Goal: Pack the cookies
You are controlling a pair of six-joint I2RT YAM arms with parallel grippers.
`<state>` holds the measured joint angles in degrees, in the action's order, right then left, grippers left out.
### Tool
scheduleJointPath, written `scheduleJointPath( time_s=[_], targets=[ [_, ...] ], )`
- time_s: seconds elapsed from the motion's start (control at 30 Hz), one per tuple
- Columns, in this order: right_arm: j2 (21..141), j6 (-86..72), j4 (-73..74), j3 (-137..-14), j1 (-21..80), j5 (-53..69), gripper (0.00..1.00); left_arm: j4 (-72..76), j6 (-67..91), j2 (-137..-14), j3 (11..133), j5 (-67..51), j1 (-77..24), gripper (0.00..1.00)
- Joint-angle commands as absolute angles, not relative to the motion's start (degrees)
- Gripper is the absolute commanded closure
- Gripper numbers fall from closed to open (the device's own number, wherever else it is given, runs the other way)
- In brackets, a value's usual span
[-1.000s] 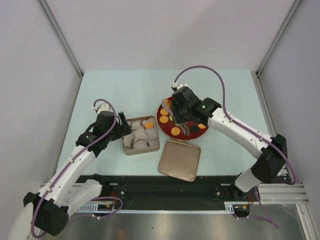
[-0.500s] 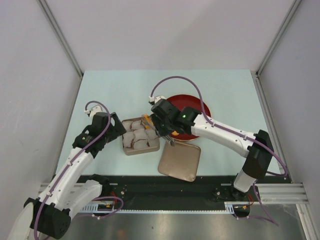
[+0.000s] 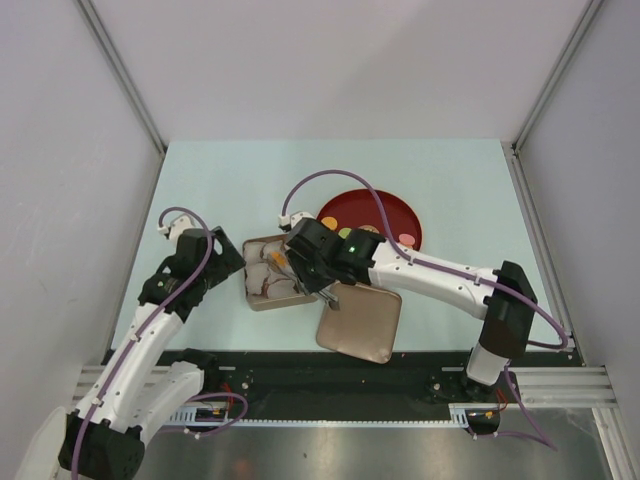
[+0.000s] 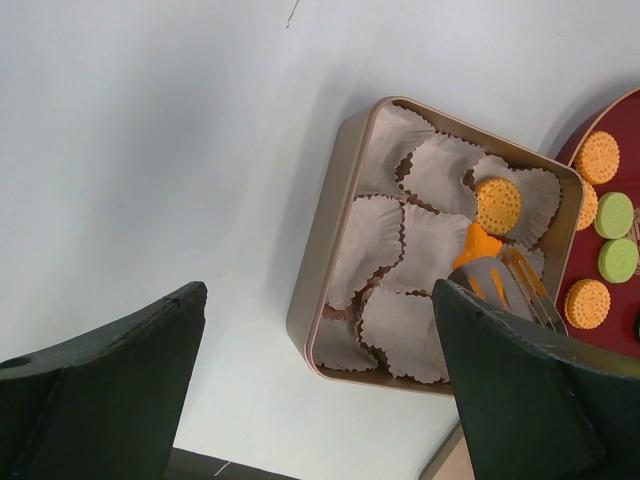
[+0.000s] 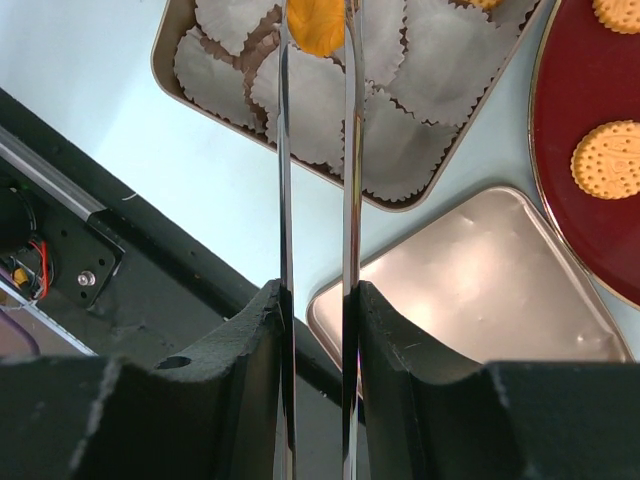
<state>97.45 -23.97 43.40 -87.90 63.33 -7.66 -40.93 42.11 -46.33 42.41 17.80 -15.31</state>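
Right pincer (image 5: 317, 296) over the tin (image 4: 312, 290), a cookie in its tongs (image 5: 284, 180).

I see the right pincer partly closed, clamping the two metal blades of the tongs, whose tips pinch an orange cookie (image 5: 315, 25) above the paper liners (image 4: 365, 245) in the tin. A second orange cookie (image 4: 497, 205) lies in a liner at the tin's far corner. More cookies (image 4: 613, 215), orange and green, lie on the red plate (image 5: 580, 150) beside the tin. My left pincer (image 4: 318, 300) gapes wide, holding nothing, above the counter (image 4: 150, 150) just left of the tin.
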Motion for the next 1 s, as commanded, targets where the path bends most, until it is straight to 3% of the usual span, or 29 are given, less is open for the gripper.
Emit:
scheduleJointPath(
  time_s=[0.0,0.5,0.77,0.97],
  targets=[
    [97.91,-24.87,41.22,-88.60,63.54,-7.56,0.73,-41.04,42.98,-45.79,42.01,17.93,-14.50,0.00],
    [98.96,-24.70,40.87,-88.07,63.46,-8.00,0.64,-39.81,41.84,-46.93,41.57,16.87,-14.50,0.00],
    [98.97,-24.87,41.22,-88.07,63.28,-8.44,0.49,-39.46,41.31,-47.37,41.75,16.87,-14.50,0.00],
    [97.39,-25.23,41.31,-88.24,62.76,-10.89,0.48,-39.55,41.40,-47.29,41.57,16.87,-14.50,0.00]
  ],
)
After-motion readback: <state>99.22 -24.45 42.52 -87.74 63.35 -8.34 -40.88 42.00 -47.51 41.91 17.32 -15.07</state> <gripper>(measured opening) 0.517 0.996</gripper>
